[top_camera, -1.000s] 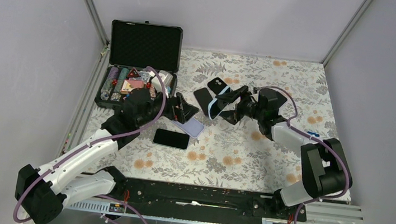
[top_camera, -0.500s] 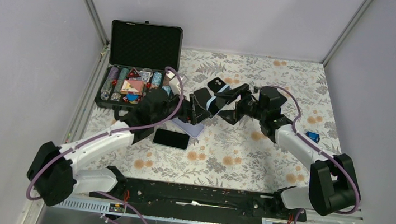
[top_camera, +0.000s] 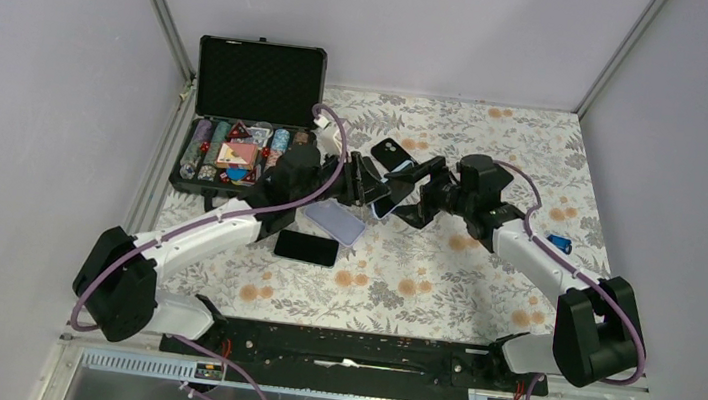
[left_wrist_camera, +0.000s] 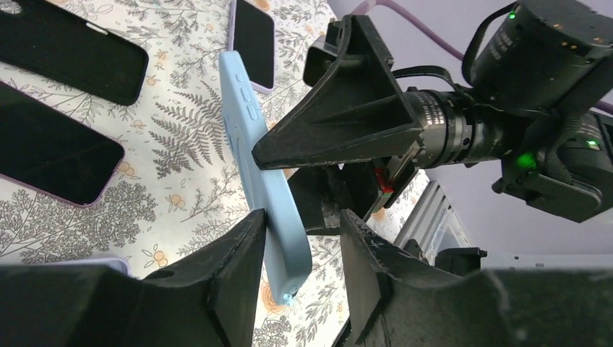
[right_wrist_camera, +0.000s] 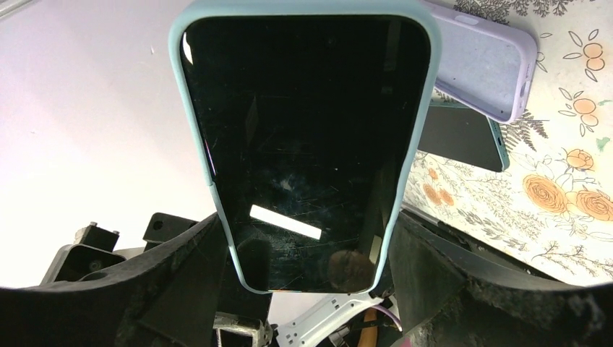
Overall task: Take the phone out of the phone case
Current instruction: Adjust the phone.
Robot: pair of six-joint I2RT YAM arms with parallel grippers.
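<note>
Right gripper (right_wrist_camera: 307,224) is clamping phone (right_wrist_camera: 303,144); left gripper (left_wrist_camera: 302,217), half-open, is straddling case (left_wrist_camera: 256,144) at 6 o'clock; one-sided contact is risking a twist.

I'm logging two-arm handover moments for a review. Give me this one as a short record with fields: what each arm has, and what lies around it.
held item: black-screened phone in a light-blue case, up off the table
right gripper: jaws clamped on the phone's long edges
left gripper: jaws open, straddling the case's end, gap on one side
on the floral tablecloth: empty lavender case; bare black phone
back left: open black chip case
phone out of its case: not yet
</note>
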